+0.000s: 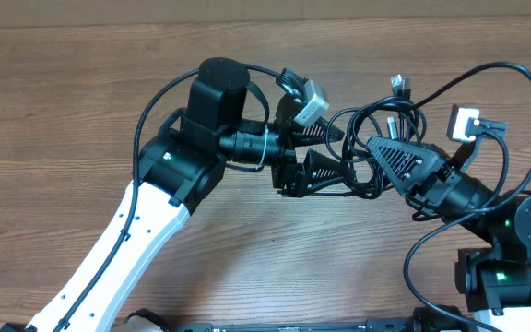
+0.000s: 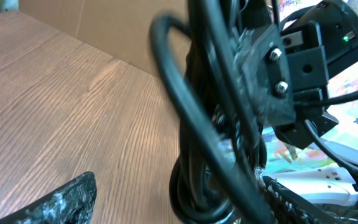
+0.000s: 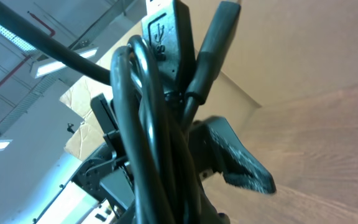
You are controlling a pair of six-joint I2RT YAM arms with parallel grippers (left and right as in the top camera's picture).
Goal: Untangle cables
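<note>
The cables are a bunch of thin black cords in loops, lifted off the table between my two arms. Two metal plugs stick out at the top. My right gripper is shut on the bunch from the right. In the right wrist view the cords rise straight out of its jaws, with a USB plug on top. My left gripper is open. In the left wrist view the cords hang between its fingers, against the right finger.
The wooden table runs all around. Thick black arm wiring arcs over the right arm, and another length over the left. A cardboard wall stands at the table's far edge.
</note>
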